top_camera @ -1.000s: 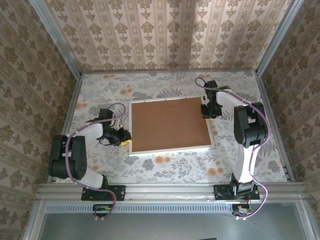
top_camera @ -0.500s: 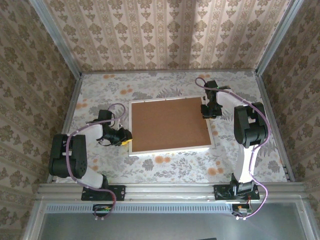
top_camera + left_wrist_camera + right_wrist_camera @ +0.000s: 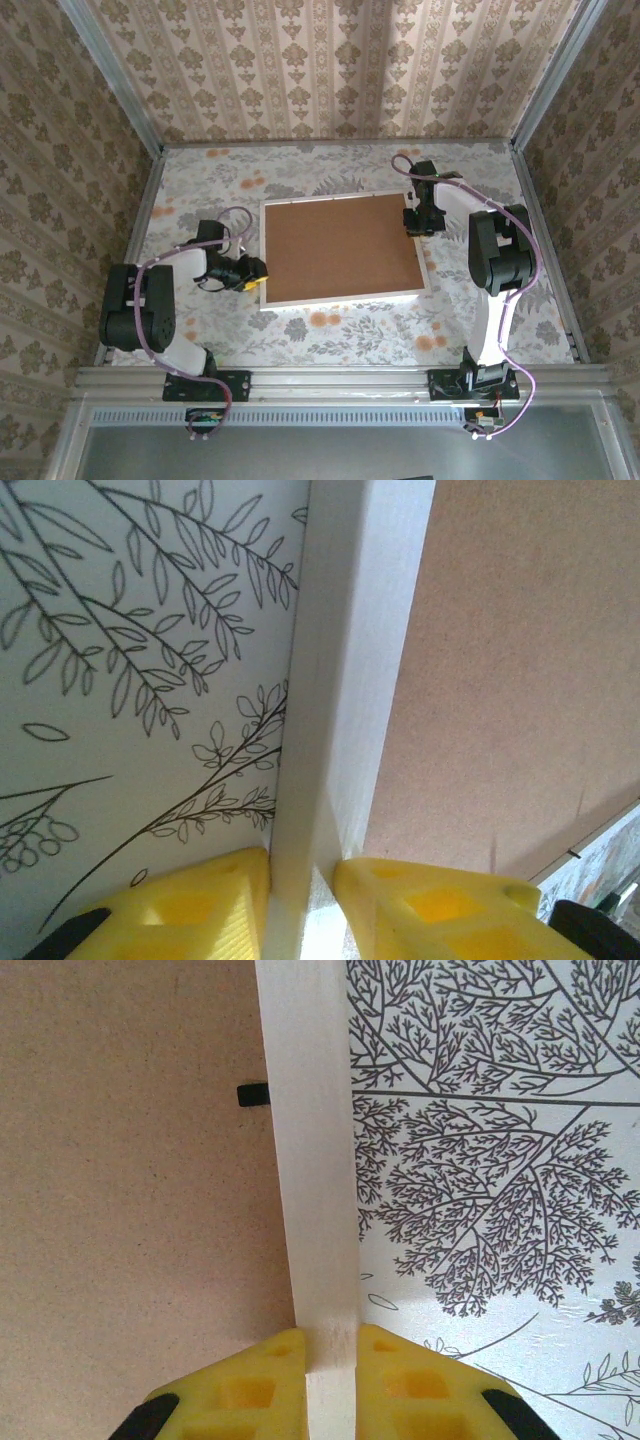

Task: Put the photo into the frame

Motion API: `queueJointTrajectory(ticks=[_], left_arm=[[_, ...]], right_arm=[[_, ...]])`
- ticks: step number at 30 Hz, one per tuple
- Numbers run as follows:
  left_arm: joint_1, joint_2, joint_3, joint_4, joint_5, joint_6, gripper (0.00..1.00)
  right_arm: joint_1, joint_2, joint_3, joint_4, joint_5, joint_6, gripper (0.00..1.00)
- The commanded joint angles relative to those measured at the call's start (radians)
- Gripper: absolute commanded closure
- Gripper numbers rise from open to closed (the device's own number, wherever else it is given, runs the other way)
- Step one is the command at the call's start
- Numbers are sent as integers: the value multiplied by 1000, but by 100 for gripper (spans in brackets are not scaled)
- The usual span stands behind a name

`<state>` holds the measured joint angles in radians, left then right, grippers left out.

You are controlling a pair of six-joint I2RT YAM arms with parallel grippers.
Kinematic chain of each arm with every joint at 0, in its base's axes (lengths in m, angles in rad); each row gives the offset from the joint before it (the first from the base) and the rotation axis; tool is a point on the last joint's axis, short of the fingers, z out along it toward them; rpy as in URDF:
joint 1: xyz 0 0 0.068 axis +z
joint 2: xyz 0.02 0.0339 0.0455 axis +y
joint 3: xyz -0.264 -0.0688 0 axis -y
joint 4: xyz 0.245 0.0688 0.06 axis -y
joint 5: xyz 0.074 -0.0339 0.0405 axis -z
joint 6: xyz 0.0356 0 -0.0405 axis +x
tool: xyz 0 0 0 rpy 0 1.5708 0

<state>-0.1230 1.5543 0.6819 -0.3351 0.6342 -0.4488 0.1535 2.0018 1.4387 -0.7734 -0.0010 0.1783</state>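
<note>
No legible text, label, brand, number or sign on any surface. Frame (image 3: pixel 310 1160) edge: plain white, unmarked. Brown board (image 3: pixel 340 248): blank. Table cover (image 3: pixel 340 330): leaf, branch and flower print only, no lettering.

The black-and-white left arm (image 3: pixel 140 310) and right arm (image 3: pixel 497 250) reach forward with bent elbows. The left gripper (image 3: pixel 300 865) has its jaws around one edge of the thin white picture frame (image 3: pixel 305 1160); the right gripper (image 3: pixel 330 1335) clamps the opposite edge.
</note>
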Motion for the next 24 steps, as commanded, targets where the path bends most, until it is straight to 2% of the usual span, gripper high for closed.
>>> queueJointTrajectory(ticks=[1,12,14,24], left_arm=[[-45,53,-25,48,30,1,58],[-66,65,-13,23,14,22,56],[-79,72,4,-6,-37,34,58],[-150,136,52,-53,-97,61,62]], right_arm=[[21,13,-32,-30,-77,3,84],[23,13,-29,-33,-78,3,84],[24,13,-29,-33,-78,3,84],[25,13,-23,-37,-79,4,84]])
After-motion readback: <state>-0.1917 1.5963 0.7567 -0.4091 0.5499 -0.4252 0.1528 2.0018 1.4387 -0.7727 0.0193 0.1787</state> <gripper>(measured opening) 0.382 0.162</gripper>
